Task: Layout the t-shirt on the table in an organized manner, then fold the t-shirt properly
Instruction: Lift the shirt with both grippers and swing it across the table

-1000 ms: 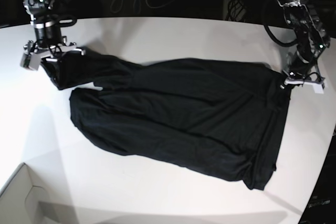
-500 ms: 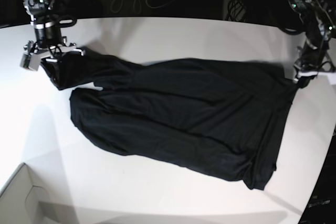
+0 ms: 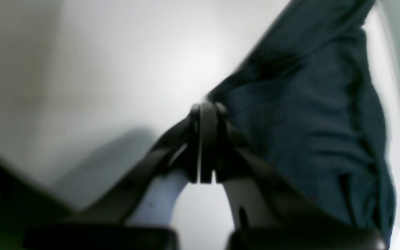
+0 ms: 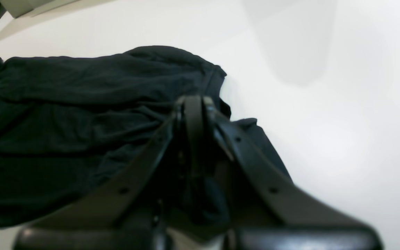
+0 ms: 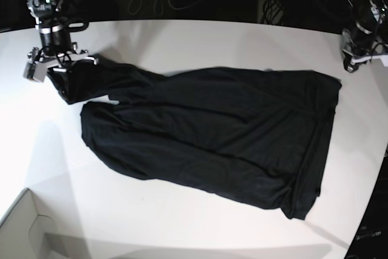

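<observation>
Base view: t-shirt (image 5: 206,131) lies spread on the counter (image 5: 182,40). Right gripper (image 5: 59,59) clamps its far-left corner. Left gripper (image 5: 357,59) is closed on nothing, just clear of the far-right corner.

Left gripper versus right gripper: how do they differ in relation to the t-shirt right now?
The right gripper is clamped on one end of the t-shirt, while the left gripper holds nothing. The right gripper sits at the cloth's edge. The left gripper is apart from the shirt's far-right corner, over bare table. Both have their jaws shut.
</observation>
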Controlling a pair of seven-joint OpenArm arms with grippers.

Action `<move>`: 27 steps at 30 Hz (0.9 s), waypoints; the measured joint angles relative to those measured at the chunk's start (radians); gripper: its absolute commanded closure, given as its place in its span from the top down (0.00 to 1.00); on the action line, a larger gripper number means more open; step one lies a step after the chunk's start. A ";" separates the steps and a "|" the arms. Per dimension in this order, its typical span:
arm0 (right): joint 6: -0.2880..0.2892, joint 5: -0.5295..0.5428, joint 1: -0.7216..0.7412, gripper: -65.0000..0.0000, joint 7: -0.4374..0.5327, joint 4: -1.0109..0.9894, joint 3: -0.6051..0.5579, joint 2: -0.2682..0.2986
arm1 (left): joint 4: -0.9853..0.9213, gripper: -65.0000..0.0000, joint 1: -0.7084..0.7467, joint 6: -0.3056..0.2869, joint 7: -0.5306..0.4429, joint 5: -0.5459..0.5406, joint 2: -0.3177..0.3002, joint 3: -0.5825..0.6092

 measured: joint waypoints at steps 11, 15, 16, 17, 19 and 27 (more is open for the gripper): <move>0.000 0.000 -0.008 0.00 0.000 0.001 0.000 0.000 | -0.032 0.20 -0.017 0.002 0.000 0.002 -0.003 0.000; 0.000 0.000 -0.008 0.00 0.000 0.001 0.000 0.000 | -0.032 0.46 -0.049 0.004 0.000 0.005 -0.005 0.005; 0.000 0.000 -0.009 0.00 0.000 0.001 0.000 0.000 | -0.032 0.51 -0.050 0.003 -0.001 0.002 -0.006 0.007; 0.000 0.000 -0.008 0.00 0.000 0.001 0.000 0.000 | -0.032 0.53 -0.050 0.003 -0.005 0.002 -0.006 0.012; 0.000 0.000 -0.008 0.00 0.000 0.001 0.000 0.000 | -0.037 0.55 -0.048 0.002 -0.027 0.002 -0.008 0.043; 0.000 0.000 -0.011 0.00 0.000 0.002 0.001 0.000 | -0.039 0.55 -0.111 -0.003 -0.012 0.085 0.000 0.111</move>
